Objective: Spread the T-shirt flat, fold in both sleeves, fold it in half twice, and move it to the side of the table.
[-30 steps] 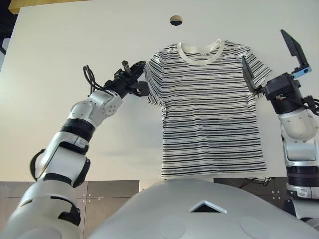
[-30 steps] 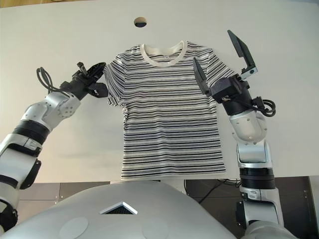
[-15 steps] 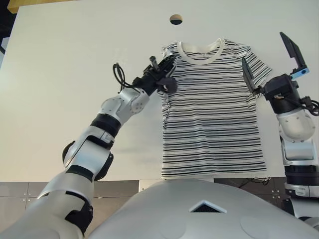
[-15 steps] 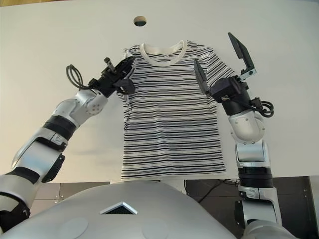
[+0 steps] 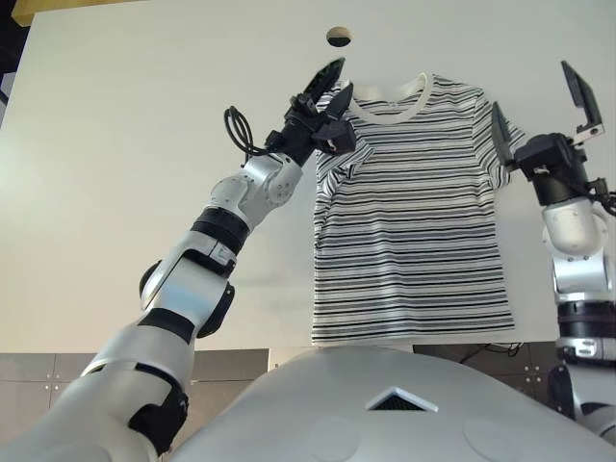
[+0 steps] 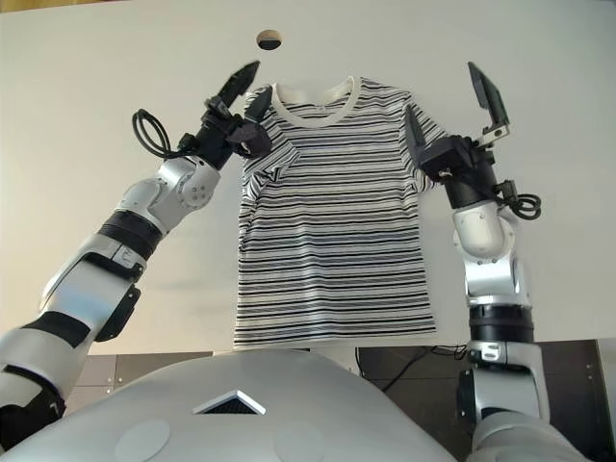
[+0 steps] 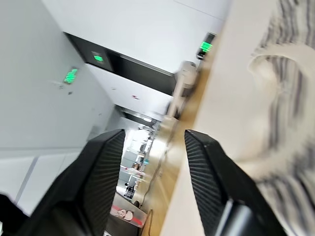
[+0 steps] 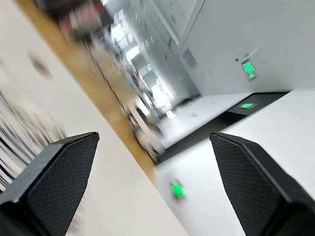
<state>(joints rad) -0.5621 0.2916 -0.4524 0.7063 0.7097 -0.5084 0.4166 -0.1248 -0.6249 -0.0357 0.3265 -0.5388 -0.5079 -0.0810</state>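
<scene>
— Where did the T-shirt lie at this moment?

— On my head cameras the striped T-shirt (image 5: pixel 414 221) lay on the white table (image 5: pixel 144 115), with its collar (image 5: pixel 388 96) toward the far side and its hem at the near edge. Its left sleeve (image 5: pixel 335 166) lay turned in over the chest, slightly bunched. Its right sleeve (image 5: pixel 502 120) lay spread outward. 1 round hole (image 5: pixel 339 37) in the table sat just beyond the collar.

— And the 2 grippers?

— I saw the left gripper (image 5: pixel 332 101) raised over the shirt's left shoulder, just beside the collar. Its 2 fingers were spread, with nothing between them. My left wrist camera showed the same gap, with the collar in sight past the fingers. The right gripper (image 5: pixel 541 111) stood at the right sleeve, its 2 fingers spread wide and gripping nothing. 1 finger was over the sleeve's edge and the other well outside it, above bare table. I could not tell whether either gripper touched the cloth
</scene>
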